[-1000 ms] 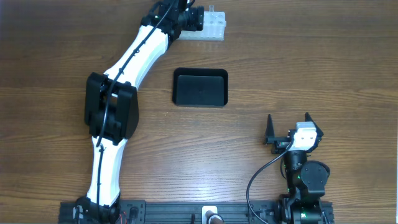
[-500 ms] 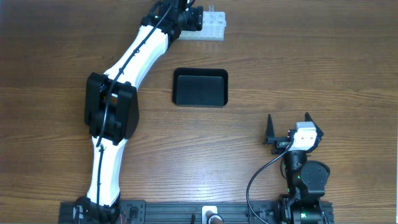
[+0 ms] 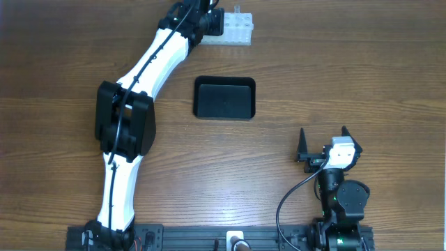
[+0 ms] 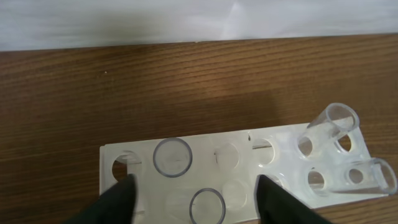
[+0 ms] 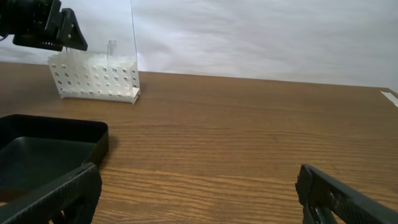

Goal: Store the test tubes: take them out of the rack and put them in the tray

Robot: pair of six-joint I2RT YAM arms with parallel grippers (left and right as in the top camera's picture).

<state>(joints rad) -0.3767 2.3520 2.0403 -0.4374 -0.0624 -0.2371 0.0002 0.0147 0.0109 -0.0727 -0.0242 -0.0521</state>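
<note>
A white test tube rack [image 3: 234, 31] stands at the table's far edge, with the left gripper [image 3: 211, 21] right above it. In the left wrist view the rack [image 4: 143, 177] holds several clear tubes. The left gripper [image 4: 199, 208] is open, its fingers [image 4: 118, 199] on either side of one upright tube [image 4: 207, 206], not closed on it. Another tube [image 4: 172, 157] stands just behind, and two tilted tubes [image 4: 333, 124] sit at the rack's end. The black tray [image 3: 224, 97] lies in the middle, with nothing visible in it. The right gripper [image 3: 324, 143] is open near its base, holding nothing.
The right wrist view shows the tray's rim [image 5: 93, 134] close by, the rack [image 5: 96, 81] farther off with the left gripper [image 5: 46, 28] over it, and bare wood between them. A white wall rises behind the table's far edge.
The left gripper has partly closed over the rack, uncovering a bit more of it. The right arm has not moved.
</note>
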